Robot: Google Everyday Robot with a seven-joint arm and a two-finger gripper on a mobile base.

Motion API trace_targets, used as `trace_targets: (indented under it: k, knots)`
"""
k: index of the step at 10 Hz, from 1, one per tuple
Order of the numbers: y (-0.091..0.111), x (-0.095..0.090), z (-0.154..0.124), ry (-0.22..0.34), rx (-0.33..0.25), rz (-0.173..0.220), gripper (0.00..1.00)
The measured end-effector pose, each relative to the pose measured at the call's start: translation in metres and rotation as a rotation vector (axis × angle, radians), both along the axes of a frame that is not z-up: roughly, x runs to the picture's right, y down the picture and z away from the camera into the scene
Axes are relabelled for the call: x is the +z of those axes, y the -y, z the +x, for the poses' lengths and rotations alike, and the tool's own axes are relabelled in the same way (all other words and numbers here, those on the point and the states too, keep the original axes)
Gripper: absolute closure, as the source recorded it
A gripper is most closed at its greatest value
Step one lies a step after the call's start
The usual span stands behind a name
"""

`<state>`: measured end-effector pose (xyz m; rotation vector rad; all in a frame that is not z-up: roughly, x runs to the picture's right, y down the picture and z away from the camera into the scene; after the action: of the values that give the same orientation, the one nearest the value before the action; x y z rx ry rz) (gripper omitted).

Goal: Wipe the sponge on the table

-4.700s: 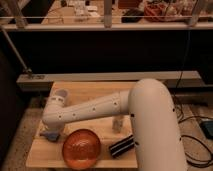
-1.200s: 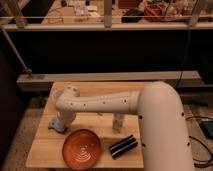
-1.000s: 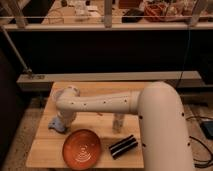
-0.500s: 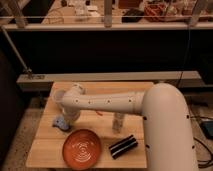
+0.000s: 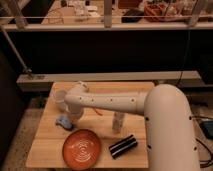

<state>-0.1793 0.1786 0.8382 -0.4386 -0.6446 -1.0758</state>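
The hand stood low over the left part of the desk, with its fingers closed. The sponge lay flat on the desk at the hand's tip, touching it and showing on its left side. Whether the closed fingers pinched an edge of the sponge could not be determined. The orange plate lay just nearer, apart from the sponge. The striped block lay well to the right.

Handling, as judged:
- The sponge was light, soft and compressible, and not fragile.
- It would deform under pressure and drag on the wood grain rather than slide.
- Hold was best taken across its thin edges, or by pressing down on its middle.
- Too light a pinch risked the pad folding or slipping out during a stroke.
- Strokes toward the plate risked contact with it.
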Motion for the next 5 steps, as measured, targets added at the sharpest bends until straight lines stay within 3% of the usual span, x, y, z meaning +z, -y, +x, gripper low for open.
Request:
trace_targets:
  k: [5]
  knots:
    - [0.009,0.006,0.014,-0.013,0.004,-0.018,0.97]
